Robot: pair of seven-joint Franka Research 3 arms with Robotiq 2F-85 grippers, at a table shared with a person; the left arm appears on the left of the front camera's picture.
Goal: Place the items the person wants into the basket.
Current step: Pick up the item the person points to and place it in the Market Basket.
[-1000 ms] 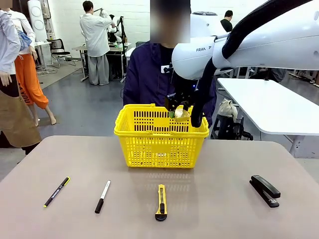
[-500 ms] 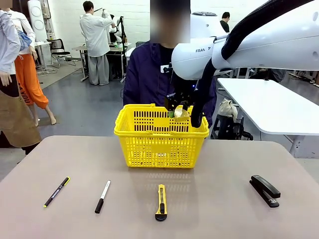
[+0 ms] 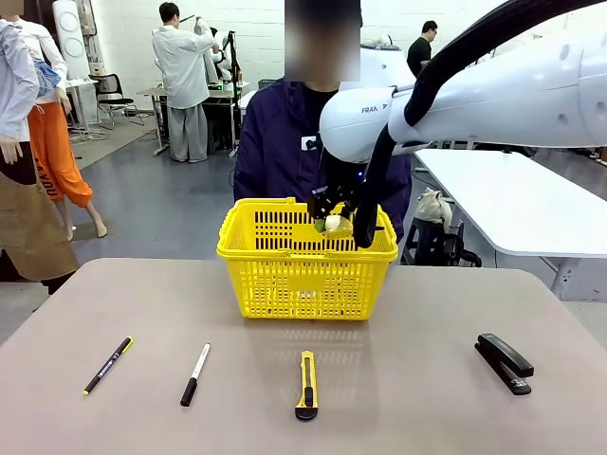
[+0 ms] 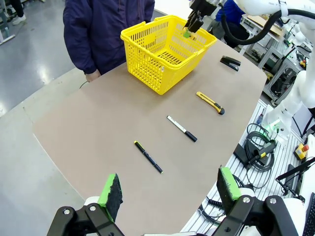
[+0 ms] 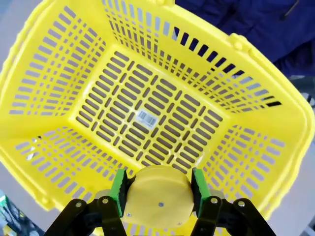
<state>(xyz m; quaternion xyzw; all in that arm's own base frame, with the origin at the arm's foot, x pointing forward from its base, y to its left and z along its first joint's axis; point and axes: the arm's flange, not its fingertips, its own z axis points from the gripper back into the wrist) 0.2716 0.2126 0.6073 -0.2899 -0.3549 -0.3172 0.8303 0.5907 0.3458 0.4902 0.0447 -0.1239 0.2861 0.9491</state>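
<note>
1. Now the table (image 3: pixel 427 303) bears the black stapler (image 3: pixel 504 362) and the utility knife (image 3: pixel 306 385), both on the robot's side, well apart from the basket (image 3: pixel 285 284).
2. The basket stands at the far edge in front of the person (image 3: pixel 275 152); its floor looks bare.
3. The left gripper (image 4: pixel 170 189) hovers high over the table, jaws wide and empty.
4. The right gripper (image 3: pixel 334 225) hangs over the basket's open top, jaws clamped on the curved edge of the yellow tape measure (image 5: pixel 157 196).
5. The step in hand looks like item 1 of 3, at the drop. The next move calls for a short descent, then parting the jaws clear of the rim.
</note>
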